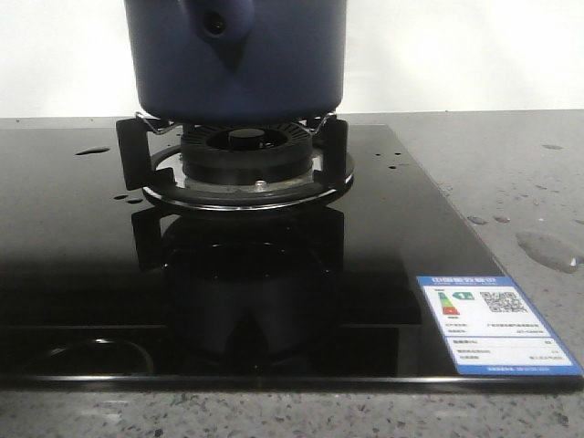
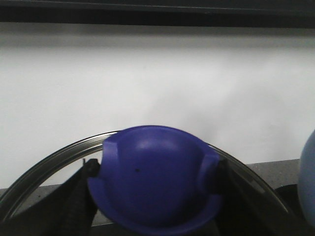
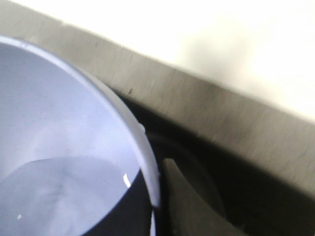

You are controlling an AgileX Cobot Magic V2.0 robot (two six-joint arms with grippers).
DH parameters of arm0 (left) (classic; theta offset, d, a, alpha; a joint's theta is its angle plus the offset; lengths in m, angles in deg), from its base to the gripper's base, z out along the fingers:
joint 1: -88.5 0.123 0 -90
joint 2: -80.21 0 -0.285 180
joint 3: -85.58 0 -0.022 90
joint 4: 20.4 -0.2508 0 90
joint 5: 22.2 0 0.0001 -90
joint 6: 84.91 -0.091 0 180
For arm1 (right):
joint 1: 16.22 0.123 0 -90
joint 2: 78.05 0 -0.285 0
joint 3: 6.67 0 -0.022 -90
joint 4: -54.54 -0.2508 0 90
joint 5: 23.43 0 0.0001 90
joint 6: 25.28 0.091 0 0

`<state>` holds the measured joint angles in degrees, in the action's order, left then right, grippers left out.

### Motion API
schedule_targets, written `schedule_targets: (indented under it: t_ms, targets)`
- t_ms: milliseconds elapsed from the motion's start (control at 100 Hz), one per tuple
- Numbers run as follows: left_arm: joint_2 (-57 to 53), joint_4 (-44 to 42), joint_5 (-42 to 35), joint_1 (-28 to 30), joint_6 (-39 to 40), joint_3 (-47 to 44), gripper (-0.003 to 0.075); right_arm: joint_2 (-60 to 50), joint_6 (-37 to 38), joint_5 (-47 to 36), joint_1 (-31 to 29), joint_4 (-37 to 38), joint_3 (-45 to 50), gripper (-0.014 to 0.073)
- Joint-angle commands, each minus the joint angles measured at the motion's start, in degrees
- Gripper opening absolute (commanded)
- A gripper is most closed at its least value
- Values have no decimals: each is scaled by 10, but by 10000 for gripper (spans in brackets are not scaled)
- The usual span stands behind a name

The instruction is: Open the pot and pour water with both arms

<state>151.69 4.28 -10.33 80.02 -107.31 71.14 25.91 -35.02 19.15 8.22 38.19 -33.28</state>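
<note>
The dark navy pot point(image 1: 237, 64) stands on the gas burner point(image 1: 239, 151), its handle socket with a round hole point(image 1: 215, 24) facing me; its top is cut off by the frame. No gripper shows in the front view. My left gripper point(image 2: 155, 183) is shut on the blue knob point(image 2: 152, 172) of a glass lid point(image 2: 54, 160), held up before the white wall. My right gripper point(image 3: 155, 196) is shut on the rim of a pale blue bowl point(image 3: 59, 123), one finger point(image 3: 189, 206) outside it. Clear water point(image 3: 54, 196) lies inside the bowl. Drops point(image 1: 91, 151) and a puddle point(image 1: 547, 248) wet the surfaces.
The black glass cooktop point(image 1: 228, 301) carries a blue-and-white energy label point(image 1: 493, 324) at its front right. Grey speckled counter point(image 1: 511, 173) surrounds it, with the white wall behind. A pale blue curved shape point(image 2: 308, 182) shows at the edge of the left wrist view.
</note>
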Motion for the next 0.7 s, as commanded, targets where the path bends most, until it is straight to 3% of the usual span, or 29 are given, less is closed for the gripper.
schedule_targets:
  t_ms: [0,370,690]
  targets:
    - [-12,5,-65,1,0,23,390,-32,-4,-133,13,33,13,-44]
    - [-12,5,-65,1,0,23,390,-84,-4,-463,28,92,206,-45]
    - [-12,5,-65,1,0,23,390,-106,-4,-670,35,95,313,-46]
